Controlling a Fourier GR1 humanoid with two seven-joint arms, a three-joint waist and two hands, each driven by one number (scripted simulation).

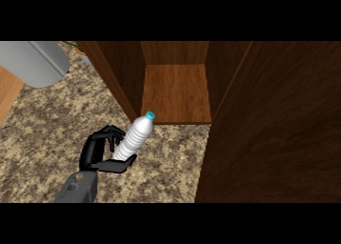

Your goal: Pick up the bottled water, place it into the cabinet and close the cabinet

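Note:
A white ribbed water bottle (135,138) with a teal cap (150,115) is tilted, its cap up and to the right, just in front of the cabinet's shelf edge. My left hand (98,151) is shut on the bottle's lower half, fingers curled at its left side and thumb under its base. The wooden cabinet (177,90) stands open, its shelf bare. Its dark door (285,124) swings out along the right side. My right hand does not show.
Speckled granite counter (46,128) spreads under the hand and in front of the cabinet. A grey rounded appliance (33,59) sits at the top left. A strip of light wood (0,95) runs along the left edge.

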